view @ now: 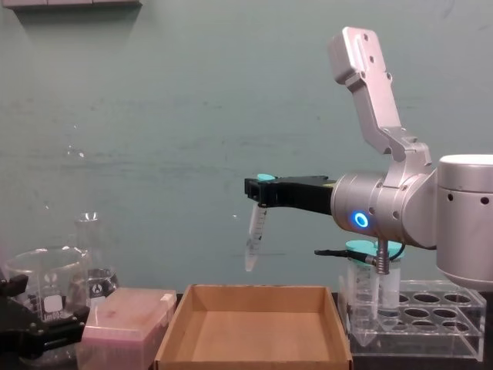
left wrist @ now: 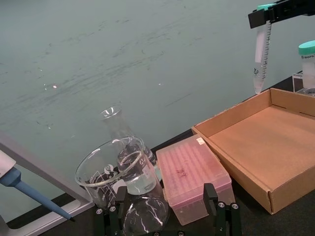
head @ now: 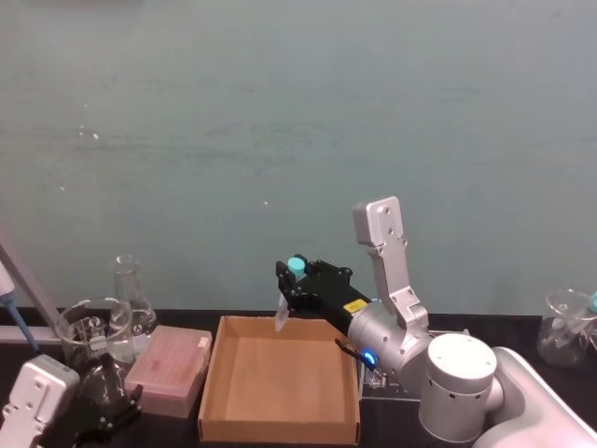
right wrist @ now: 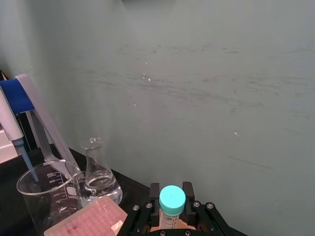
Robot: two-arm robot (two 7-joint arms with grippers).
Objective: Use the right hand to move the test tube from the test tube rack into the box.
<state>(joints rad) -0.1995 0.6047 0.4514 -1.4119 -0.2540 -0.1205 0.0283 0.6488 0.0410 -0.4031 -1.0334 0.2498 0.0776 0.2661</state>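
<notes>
box (view: 250,337); right end effector (view: 260,190) grips test tube (view: 253,236)

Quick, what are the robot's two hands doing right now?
Right gripper: closed, holding the test tube above the box.
Left gripper: open, low by the beaker.

box (view: 254,327) floor open from above, with free air under the hanging test tube (view: 254,235). pink box (view: 123,320) stands just beside its left wall, rack (view: 431,324) with wide tubes (view: 366,285) beside its right, beaker (view: 42,289) and flask (view: 91,270) farther left.
</notes>
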